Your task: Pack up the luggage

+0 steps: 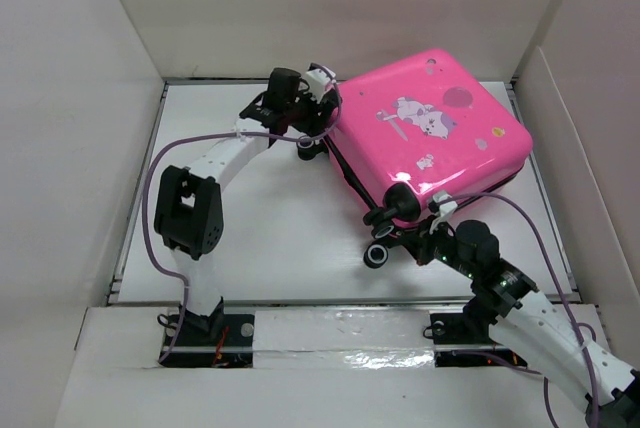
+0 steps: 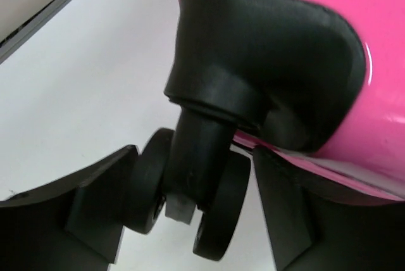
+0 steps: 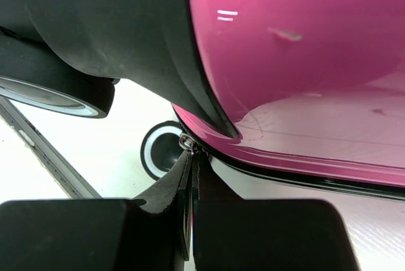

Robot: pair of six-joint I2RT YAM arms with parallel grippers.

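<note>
The luggage (image 1: 430, 133) lies flat on the far right part of the tabletop (image 1: 270, 238), turned at an angle, printed face up. Its glossy hard shell is judged stiff and slippery, and too broad to be spanned by either tool. Little purchase is to be expected on the faces. The wheels, the black corner housings (image 2: 266, 62) and the zipper trim are judged the better holds, and sliding is likely easier than lifting. At the far left corner a caster wheel (image 2: 149, 189) is straddled by the left tool (image 2: 193, 157), its jaws spread; whether they touch it cannot be told. At the near corner the right tool (image 3: 190, 176) is pressed together, and a small zipper pull (image 3: 185, 141) appears to be pinched at the seam.
</note>
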